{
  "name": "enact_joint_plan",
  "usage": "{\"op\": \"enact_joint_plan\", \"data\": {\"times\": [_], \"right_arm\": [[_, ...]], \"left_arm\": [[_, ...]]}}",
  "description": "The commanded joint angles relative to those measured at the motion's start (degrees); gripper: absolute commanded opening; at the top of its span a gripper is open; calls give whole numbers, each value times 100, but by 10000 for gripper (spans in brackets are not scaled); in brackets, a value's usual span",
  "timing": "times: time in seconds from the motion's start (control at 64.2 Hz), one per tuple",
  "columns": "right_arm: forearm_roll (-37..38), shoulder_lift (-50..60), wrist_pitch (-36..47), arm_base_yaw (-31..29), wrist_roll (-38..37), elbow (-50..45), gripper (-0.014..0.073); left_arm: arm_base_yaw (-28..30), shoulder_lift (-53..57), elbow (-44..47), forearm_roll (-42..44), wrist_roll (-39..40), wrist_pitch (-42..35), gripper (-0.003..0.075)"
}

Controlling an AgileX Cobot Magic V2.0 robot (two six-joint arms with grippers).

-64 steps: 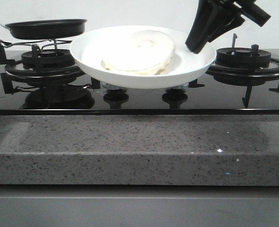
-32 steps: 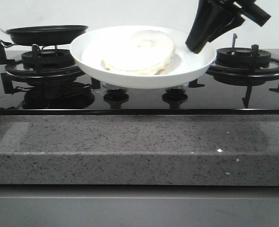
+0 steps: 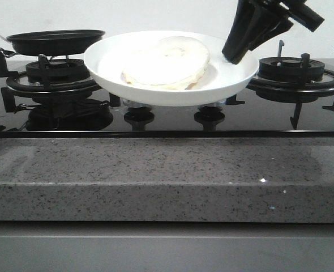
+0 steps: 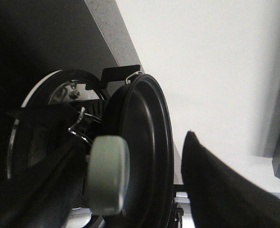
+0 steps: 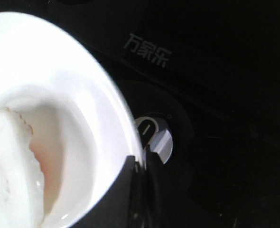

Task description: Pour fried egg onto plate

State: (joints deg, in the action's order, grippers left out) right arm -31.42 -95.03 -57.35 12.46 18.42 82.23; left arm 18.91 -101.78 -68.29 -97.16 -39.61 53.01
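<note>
Above the middle of the stove, the glossy white plate carries the pale, floppy fried egg; the right gripper pinches its rim; "万家乐" marks the glass; the left gripper's grasp on the black pan is unclear.

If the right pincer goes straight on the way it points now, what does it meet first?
The right pincer points down-left and already grips the plate rim. Beyond it, probably the stove knob, though depth is unclear.
</note>
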Motion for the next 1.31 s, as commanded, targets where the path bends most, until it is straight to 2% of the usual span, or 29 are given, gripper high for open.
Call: {"op": "enact_joint_plan", "data": {"times": [0.0,0.342,0.467,0.545,0.638,0.903,1.136,1.292], "right_arm": [[-291,269,151,-1,14,151,-61],[-291,269,151,-1,14,151,-61],[-291,269,151,-1,14,151,-61],[-291,269,151,-1,14,151,-61],[-291,269,151,-1,14,151,-61],[-291,269,151,-1,14,151,-61],[-291,269,151,-1,14,151,-61],[-291,269,151,-1,14,151,-61]], "left_arm": [[55,259,-194,-204,-81,413,495],[480,259,-194,711,-88,1520,492],[479,259,-194,834,-88,1674,482],[479,259,-194,844,-88,1704,433],[479,259,-194,857,-88,1773,338],[479,259,-194,878,-88,1851,-21],[452,386,-194,945,-189,1907,-20],[452,846,-194,1373,-189,1514,-20]]}}
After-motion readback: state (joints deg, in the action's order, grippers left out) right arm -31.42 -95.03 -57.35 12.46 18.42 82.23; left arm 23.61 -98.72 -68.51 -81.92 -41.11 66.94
